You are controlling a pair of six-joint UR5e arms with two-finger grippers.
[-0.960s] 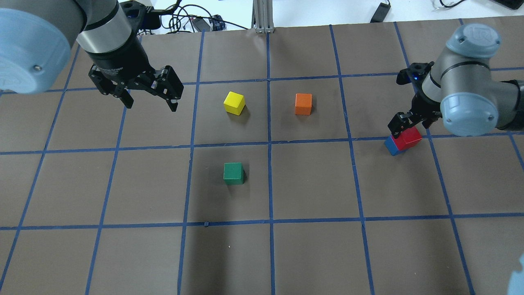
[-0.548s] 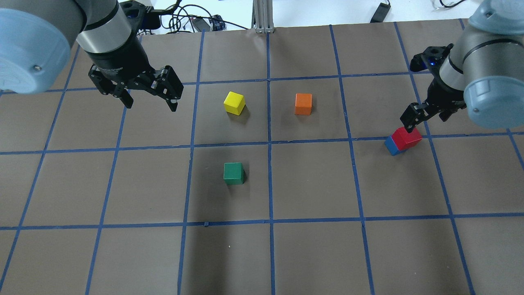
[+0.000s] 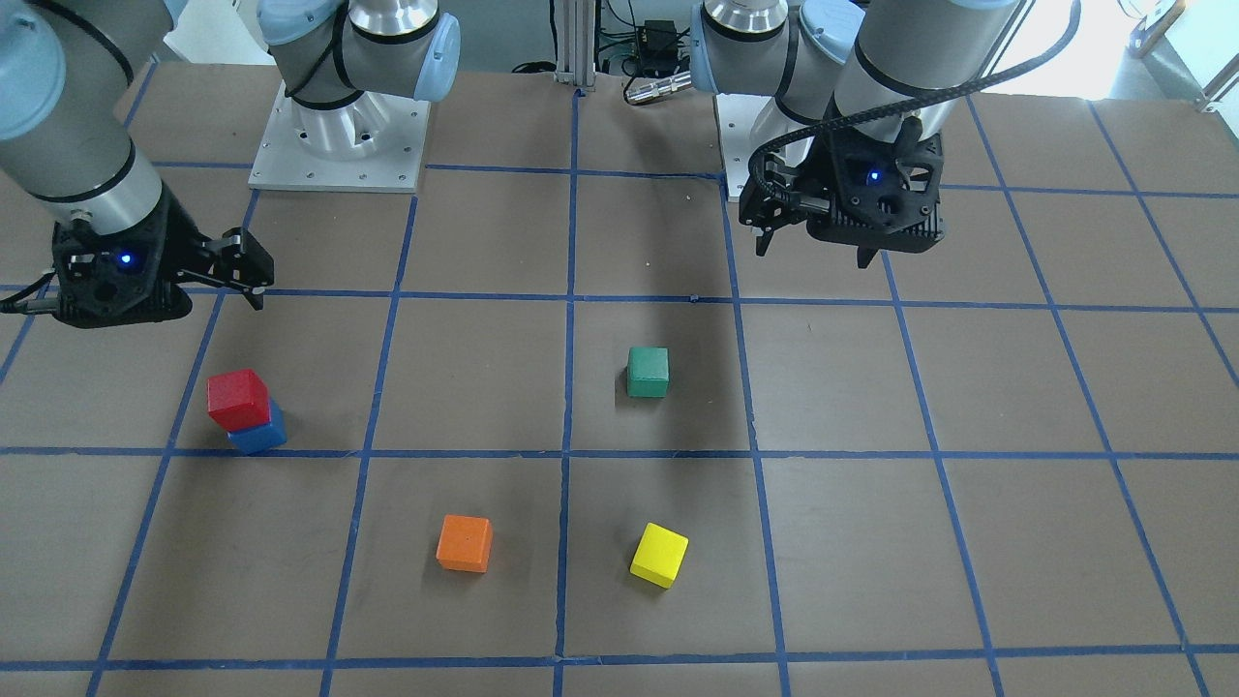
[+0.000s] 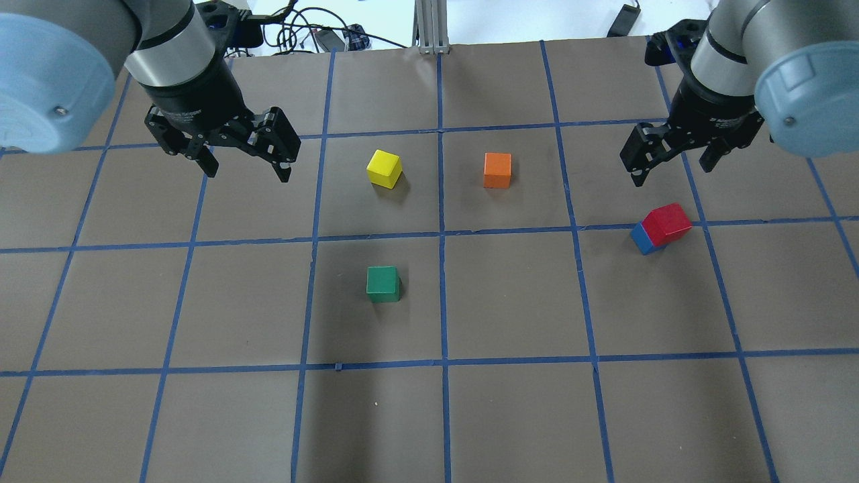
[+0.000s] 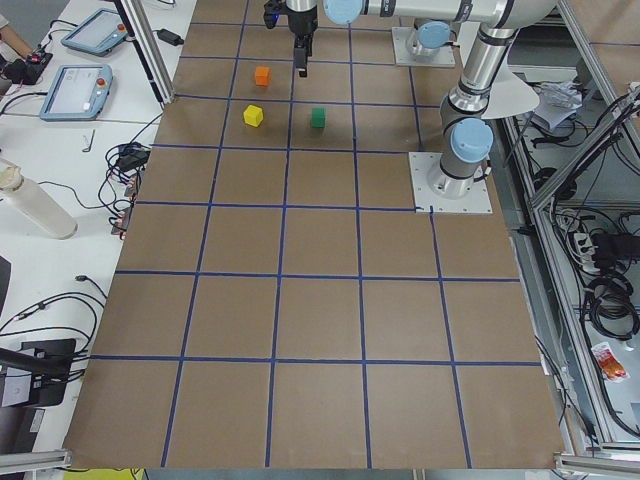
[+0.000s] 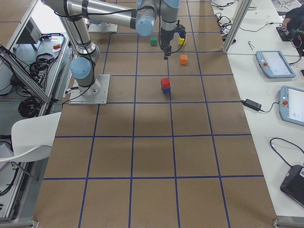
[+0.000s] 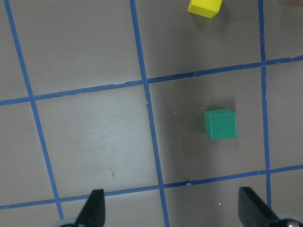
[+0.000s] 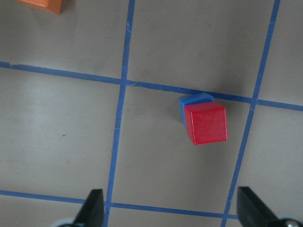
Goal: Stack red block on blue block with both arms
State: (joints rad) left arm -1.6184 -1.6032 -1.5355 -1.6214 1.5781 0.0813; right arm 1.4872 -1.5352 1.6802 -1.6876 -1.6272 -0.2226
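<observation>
The bench [image 4: 510,416] carries five blocks: one red block [image 4: 666,222], one blue block [image 4: 641,238], one green block [image 4: 382,283], one orange block [image 4: 497,170], one yellow block [image 4: 384,168]. There are two arms, the left arm [image 4: 168,47] and the right arm [image 4: 721,54], with two end effectors, the left end effector [image 4: 248,173] and the right end effector [image 4: 673,172].

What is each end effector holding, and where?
Nothing. The left end effector and right end effector are open and empty; the red block rests untouched on the blue block.

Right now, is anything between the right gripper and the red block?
No, nothing visible. The red block sits on the blue block, and the open right gripper hangs raised and apart from it.
</observation>
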